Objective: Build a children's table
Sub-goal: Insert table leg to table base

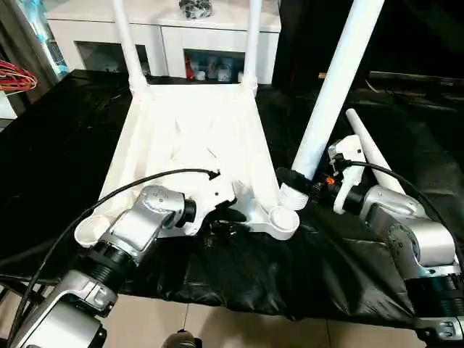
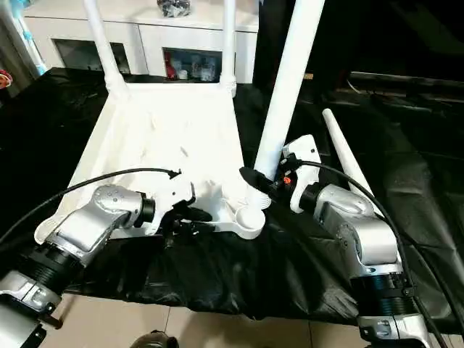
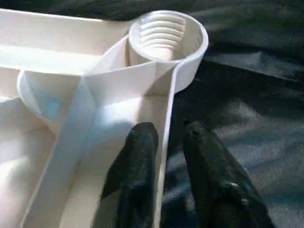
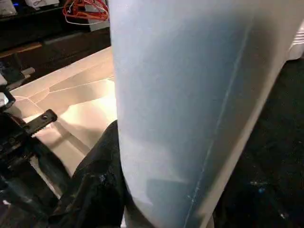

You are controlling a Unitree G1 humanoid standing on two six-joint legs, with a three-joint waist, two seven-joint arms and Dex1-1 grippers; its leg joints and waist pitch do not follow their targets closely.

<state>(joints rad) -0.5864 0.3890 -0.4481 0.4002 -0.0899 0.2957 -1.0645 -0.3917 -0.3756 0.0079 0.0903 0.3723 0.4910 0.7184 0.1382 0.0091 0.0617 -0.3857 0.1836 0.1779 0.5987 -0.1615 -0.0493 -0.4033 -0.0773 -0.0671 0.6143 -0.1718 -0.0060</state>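
The children's table top (image 1: 188, 138) lies upside down on a black cloth. Two white legs (image 1: 127, 43) (image 1: 251, 40) stand upright in its far corner sockets. My right gripper (image 1: 301, 177) is shut on a third leg (image 1: 337, 80) low on its shaft. That leg tilts, with its threaded end just above and behind the near right socket (image 1: 283, 217). My left gripper (image 3: 171, 137) straddles the top's raised rim beside that socket. One finger is inside the rim and one outside, with a narrow gap left on the outer side. A fourth leg (image 1: 373, 152) lies on the cloth to the right.
A white cabinet (image 1: 167, 29) with glass doors stands behind the table top. Red wires (image 1: 14, 76) hang at the far left. The black cloth (image 1: 246, 275) ends near the front, with tiled floor (image 1: 239, 330) beyond it. The near left socket (image 1: 90, 228) holds nothing.
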